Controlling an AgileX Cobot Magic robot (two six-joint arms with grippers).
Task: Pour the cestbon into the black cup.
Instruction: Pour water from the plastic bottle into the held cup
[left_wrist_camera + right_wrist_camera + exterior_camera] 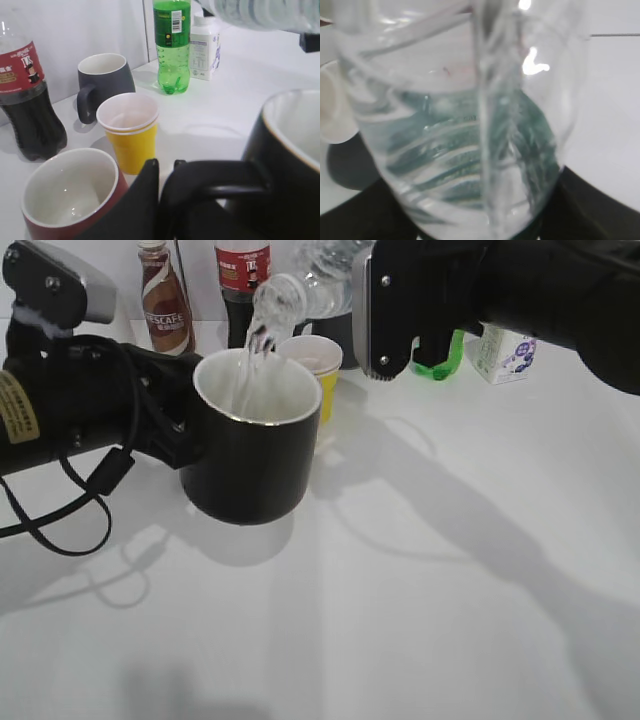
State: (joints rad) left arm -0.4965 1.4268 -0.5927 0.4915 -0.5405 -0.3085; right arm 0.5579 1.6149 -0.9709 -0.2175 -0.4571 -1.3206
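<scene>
Pouring is underway — the right claw (pixel 400 335) clamps the tilted bottle (pixel 310 285), water streaming into the black cup (pixel 255 440), whose handle the left claw (pixel 165 185) pinches — how full is hidden.

yellow paper cup (pixel 131 134) taken as landmark, upright, white inside. dark grey mug (pixel 102 83) just behind it, to the left. cola bottle (pixel 26 102) further left of it. reddish-brown mug (pixel 70 197) in front of it, to the left, close. green soda bottle (pixel 172 46) behind it to the right, white carton (pixel 205 47) beside that. nescafe bottle (pixel 165 302) behind, left.
</scene>
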